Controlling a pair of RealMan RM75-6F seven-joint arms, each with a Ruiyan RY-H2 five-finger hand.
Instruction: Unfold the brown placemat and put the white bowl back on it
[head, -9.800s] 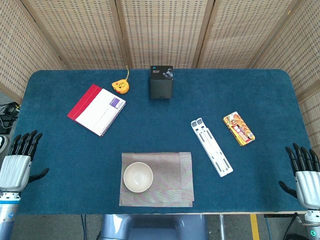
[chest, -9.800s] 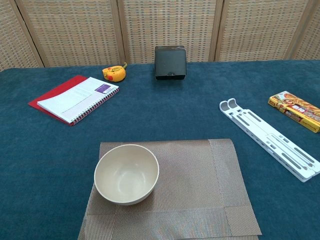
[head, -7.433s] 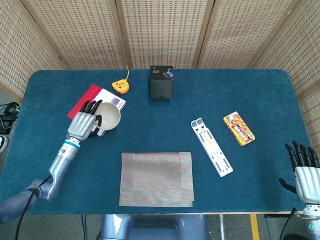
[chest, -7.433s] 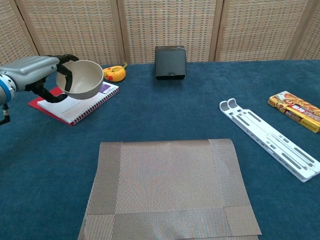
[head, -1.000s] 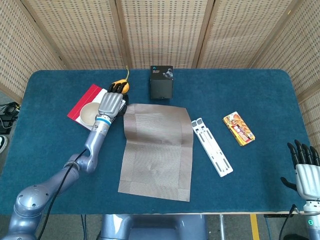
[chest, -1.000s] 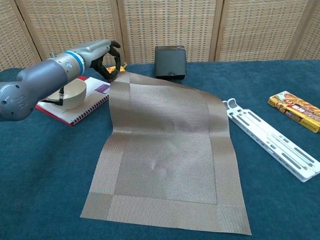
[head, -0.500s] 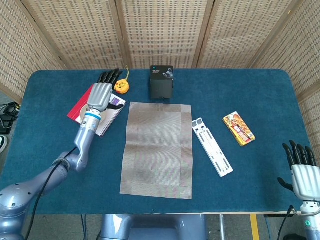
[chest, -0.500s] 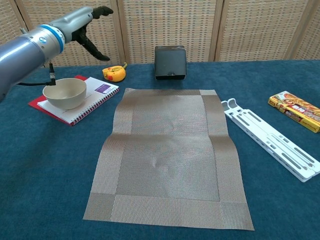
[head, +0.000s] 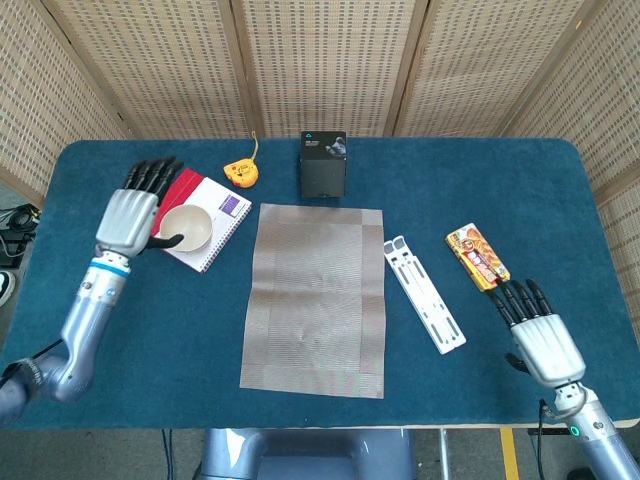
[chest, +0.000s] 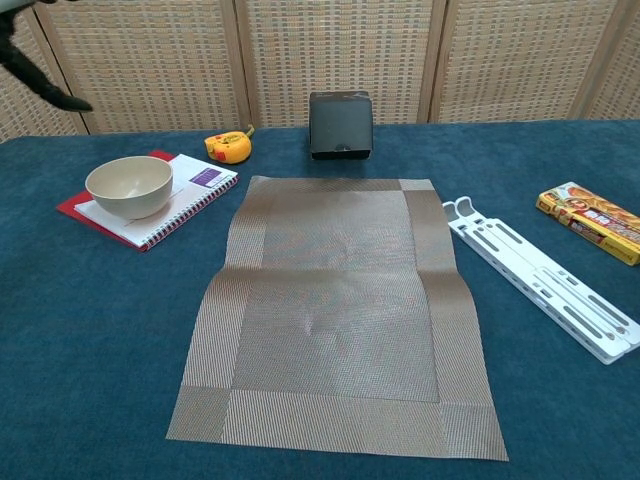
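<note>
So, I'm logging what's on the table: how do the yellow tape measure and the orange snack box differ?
The tape measure is small and rounded, with its yellow tape sticking out; the snack box is a longer, flat rectangle with printed red-and-orange artwork. The tape measure sits at the back, left of centre, beside the notebook; the snack box lies on the right, beside the white stand. Both rest untouched on the blue tablecloth.

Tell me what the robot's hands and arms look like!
The left hand has a silvery-grey back, like a metal glove, with black fingers. A blue and white band wraps its wrist, and the arm behind is smooth, rounded grey. The right hand matches: a pale grey back and black fingers. A tiny green light glows low on its wrist.
</note>
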